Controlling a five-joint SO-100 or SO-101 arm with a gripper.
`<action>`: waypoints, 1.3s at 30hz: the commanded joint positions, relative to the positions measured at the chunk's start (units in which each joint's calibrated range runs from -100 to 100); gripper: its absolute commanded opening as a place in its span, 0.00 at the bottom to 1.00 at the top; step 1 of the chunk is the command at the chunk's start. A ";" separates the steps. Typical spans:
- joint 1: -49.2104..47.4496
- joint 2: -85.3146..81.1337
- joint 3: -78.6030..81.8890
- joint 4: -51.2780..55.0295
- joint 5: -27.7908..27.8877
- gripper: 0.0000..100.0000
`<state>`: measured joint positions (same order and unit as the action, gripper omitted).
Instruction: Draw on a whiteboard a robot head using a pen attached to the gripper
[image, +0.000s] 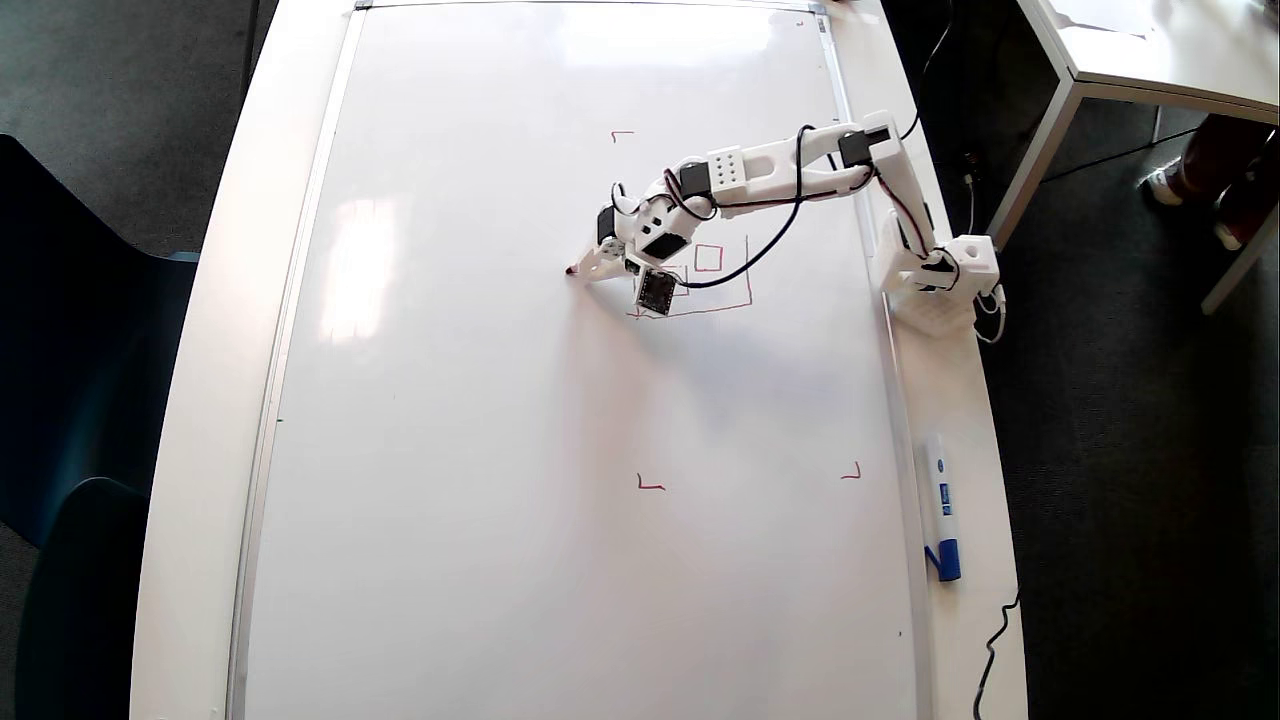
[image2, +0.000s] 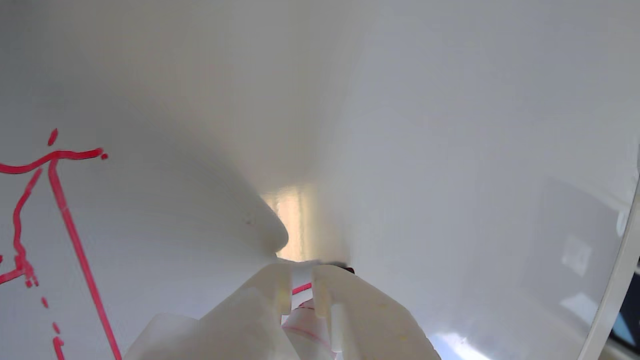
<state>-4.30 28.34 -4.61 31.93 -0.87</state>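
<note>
Drawing well here means steady, light tip pressure: the gripper (image: 597, 262), clenched around the pen (image2: 306, 322), sits left of the half-done robot head (image: 715, 285) near the whiteboard (image: 480, 420) middle, its stalk seemingly still missing

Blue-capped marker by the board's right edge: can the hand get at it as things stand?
Probably not right now. The hand is clamped on the pen out over the whiteboard, and the blue-capped marker lies apart, off the frame. Nothing blocks the way.
</note>
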 joint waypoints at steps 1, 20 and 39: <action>1.39 -0.37 -2.24 -0.74 -0.15 0.01; 6.77 -7.33 9.11 -0.13 0.28 0.01; 3.16 -11.77 15.19 -0.82 0.23 0.01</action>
<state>-0.23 18.25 12.01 31.50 -0.87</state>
